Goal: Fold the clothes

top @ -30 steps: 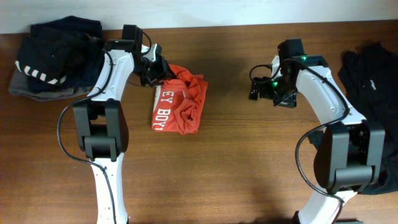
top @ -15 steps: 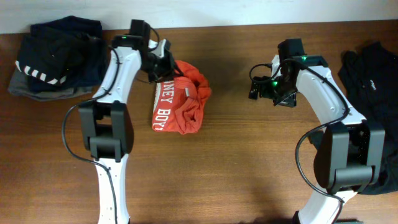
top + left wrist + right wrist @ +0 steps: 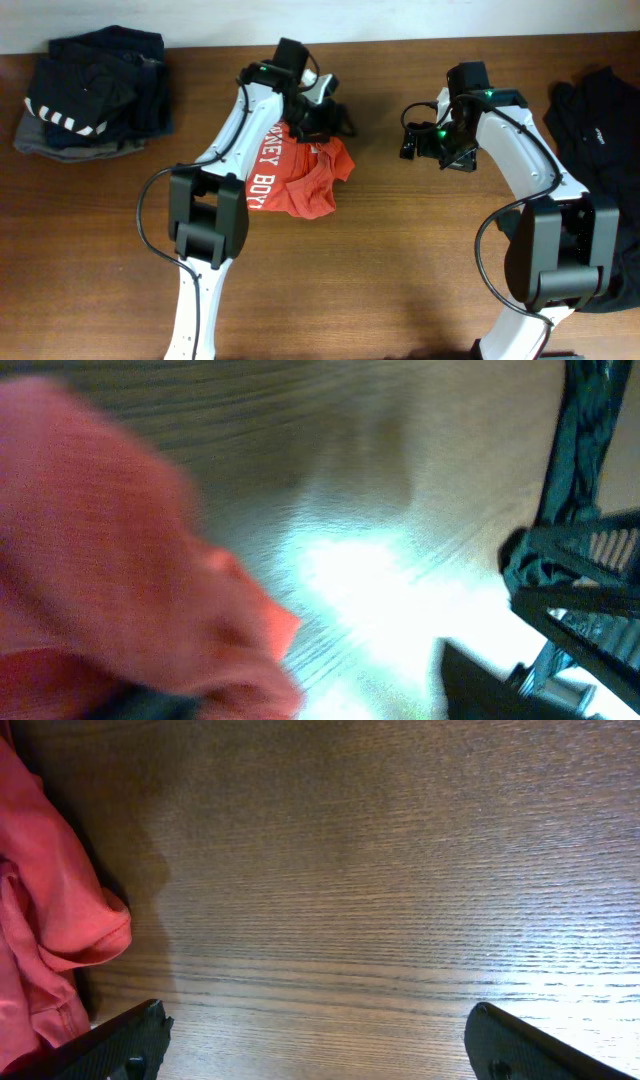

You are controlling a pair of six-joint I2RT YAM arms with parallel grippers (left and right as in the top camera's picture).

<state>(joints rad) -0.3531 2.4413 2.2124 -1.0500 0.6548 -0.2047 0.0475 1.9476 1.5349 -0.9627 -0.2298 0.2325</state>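
Note:
The orange-red T-shirt (image 3: 300, 178) lies crumpled on the table left of centre, with white lettering showing on its left part. My left gripper (image 3: 325, 120) is over its upper right edge. In the blurred left wrist view the fingers look apart, and the shirt (image 3: 110, 550) fills the left side and covers the left finger. My right gripper (image 3: 411, 144) is open and empty over bare wood to the right of the shirt. In the right wrist view (image 3: 315, 1045) the shirt's edge (image 3: 50, 900) shows at the far left.
A dark navy and grey folded pile with white stripes (image 3: 85, 95) sits at the back left. A loose black garment (image 3: 600, 115) lies at the right edge. The wooden table (image 3: 400, 270) runs to the front.
My left gripper has swung quickly to the right along the shirt's top edge. The shirt's upper right part has shifted right and spread. The right arm has not moved.

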